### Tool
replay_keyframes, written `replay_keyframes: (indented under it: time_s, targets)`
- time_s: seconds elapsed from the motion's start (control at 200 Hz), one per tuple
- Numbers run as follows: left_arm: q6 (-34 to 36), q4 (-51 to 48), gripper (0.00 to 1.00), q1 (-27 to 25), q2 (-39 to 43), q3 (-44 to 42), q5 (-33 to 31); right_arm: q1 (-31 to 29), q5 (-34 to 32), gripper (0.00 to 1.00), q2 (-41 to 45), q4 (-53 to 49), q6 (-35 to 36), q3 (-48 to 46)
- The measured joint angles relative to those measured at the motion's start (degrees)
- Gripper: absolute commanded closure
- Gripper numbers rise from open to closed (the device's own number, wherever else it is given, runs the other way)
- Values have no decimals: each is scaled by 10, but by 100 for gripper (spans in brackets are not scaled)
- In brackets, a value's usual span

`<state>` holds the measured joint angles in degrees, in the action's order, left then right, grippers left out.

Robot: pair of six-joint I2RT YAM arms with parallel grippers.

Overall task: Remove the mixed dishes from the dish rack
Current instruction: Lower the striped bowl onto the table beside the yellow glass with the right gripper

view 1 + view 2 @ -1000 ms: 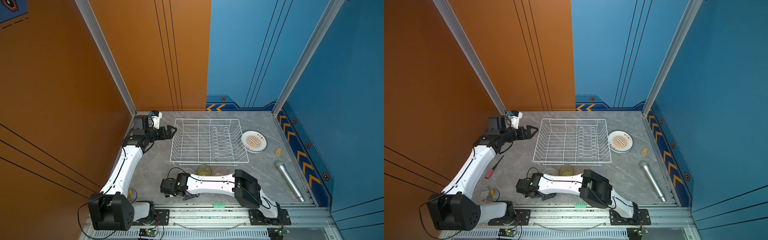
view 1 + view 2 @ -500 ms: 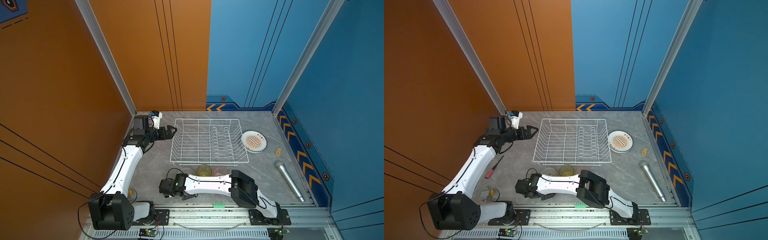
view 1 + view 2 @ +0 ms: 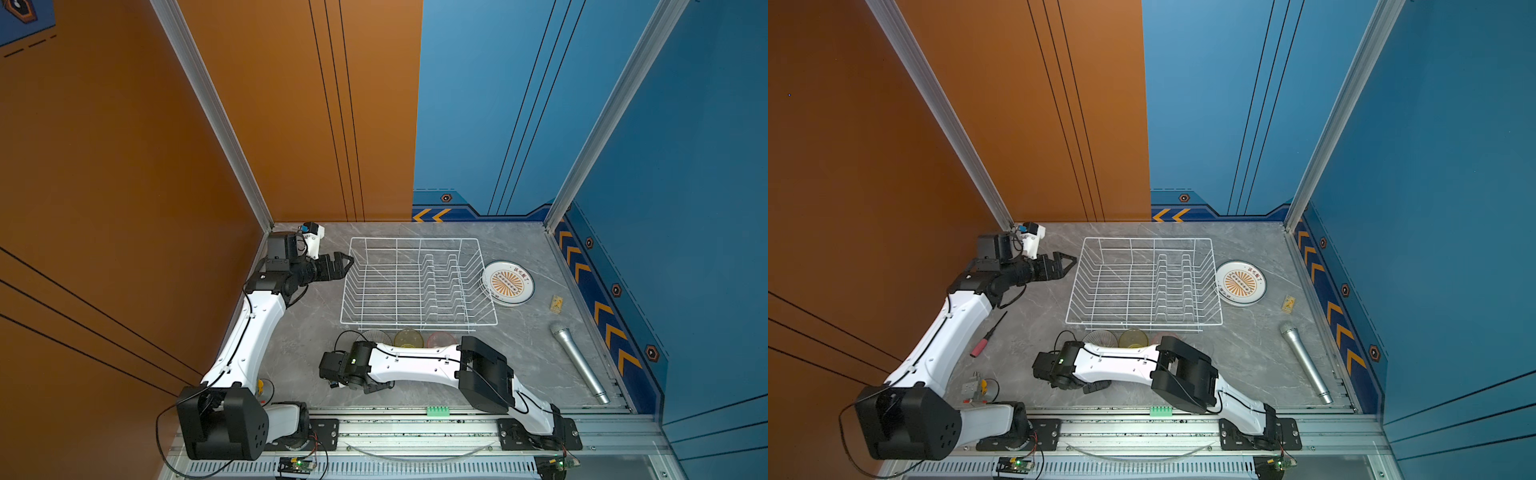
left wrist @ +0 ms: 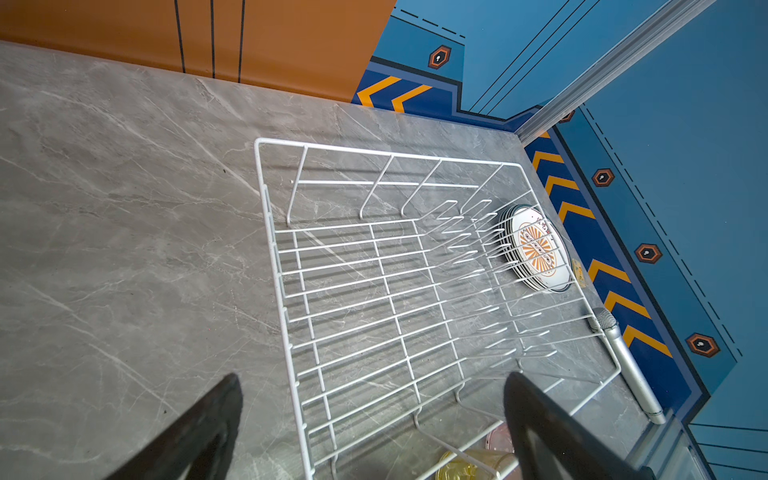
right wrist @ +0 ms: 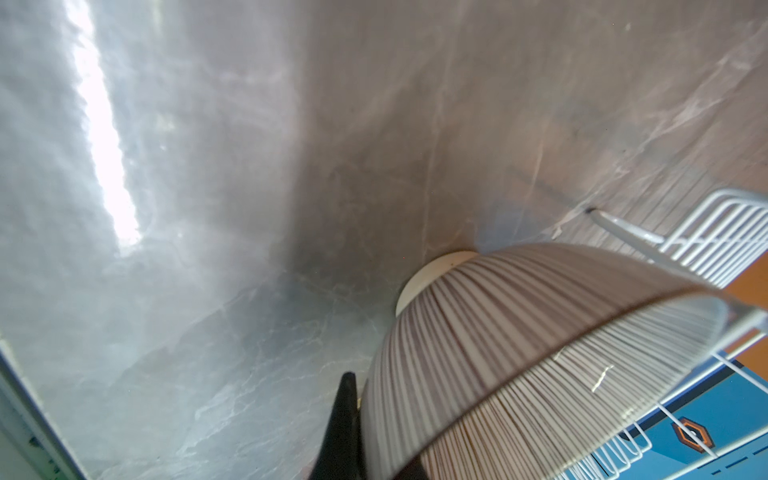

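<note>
Toward the back edge of the worktop (image 3: 519, 374), about midway across: dish rack (image 3: 415, 239), white wire, plate prongs in its right half. Every dish in view lies outside it. Stack of plates (image 3: 508, 284) flat on the worktop just beside the rack's right side, orange sunburst print up; the rack's flared rim overlaps the stack in both top views. Tumblers in a row along the rack's front side: yellow tumbler (image 3: 409, 337), pink tumbler (image 3: 441, 338), both partly under the right forearm. Left tool (image 3: 348, 267) near the back-left corner, just beside the rack's left side, spread wide, nothing in it. Right tool (image 3: 370, 385) reaches across to the left of the middle, near the front edge, and is closed down on the wall of the striped bowl (image 5: 540, 353). In the right wrist view 1 finger (image 5: 345, 424) lies against the bowl's outer wall, and a corner of the rack is close by. The bowl is partly hidden under the wrist in both top views; whether its foot touches the worktop, cannot tell. Microphone (image 3: 577, 361) along the right edge. Red-handled screwdriver (image 3: 986, 338) near the left edge.
</note>
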<state>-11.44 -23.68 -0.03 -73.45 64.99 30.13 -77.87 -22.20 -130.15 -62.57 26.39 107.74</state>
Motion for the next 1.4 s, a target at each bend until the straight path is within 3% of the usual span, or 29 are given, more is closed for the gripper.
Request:
replay_keyframes:
  time_s: [0.531,0.621,0.706,0.981,1.031,1.402]
  targets:
    - [-2,0,2,0,0,-1,2,3,-15,82,0,0,4,10]
    - [-2,0,2,0,0,-1,2,3,-19,76,0,0,4,10]
    - [-2,0,2,0,0,-1,2,3,-21,64,0,0,0,10]
    - [-2,0,2,0,0,-1,2,3,-21,60,0,0,-8,10]
    - [-2,0,2,0,0,-1,2,3,-21,53,0,0,-9,10]
    - [-4,0,2,0,1,-1,1,3,-14,50,35,0,-18,9]
